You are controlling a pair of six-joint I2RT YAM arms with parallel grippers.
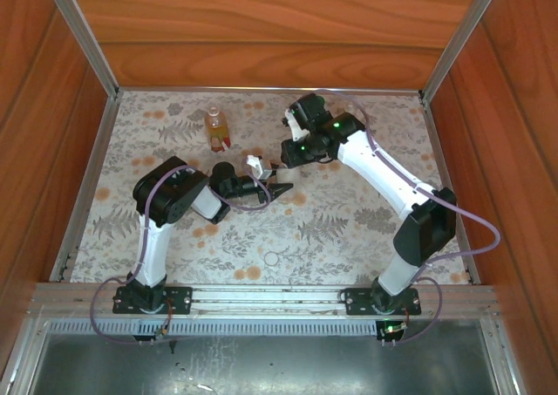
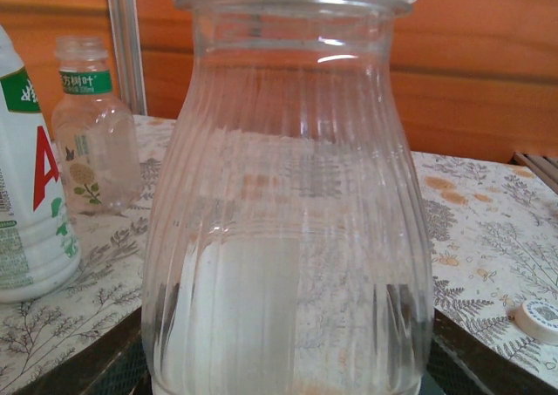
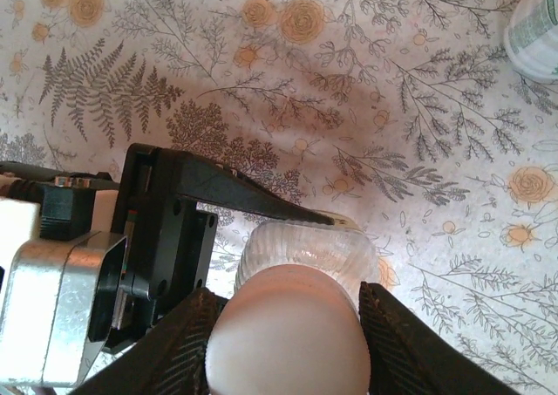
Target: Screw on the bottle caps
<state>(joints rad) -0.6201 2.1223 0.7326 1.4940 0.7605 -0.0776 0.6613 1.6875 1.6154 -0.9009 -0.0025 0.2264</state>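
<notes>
white cap (image 3: 288,347) sits atop the clear ribbed bottle (image 2: 288,238), mid-bench (image 2: 488,229) | my right hand (image 3: 289,295) is closed on that cap from above | my left hand (image 1: 279,186) clamps the bottle's body, fingers part-spread | near it: white printed bottle (image 2: 26,212), small clear bottle (image 2: 91,133) behind; loose pale cap (image 2: 539,318) lying opposite | amber bottle (image 1: 216,126) farther back

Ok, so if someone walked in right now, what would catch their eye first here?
The ribbed clear bottle at the middle of the floral table: the left gripper clamps its body while the right gripper has its jaws pinching its white cap from above. Next, the amber bottle standing alone toward the far edge, and a loose cap lying on the table beside the clear one.
</notes>
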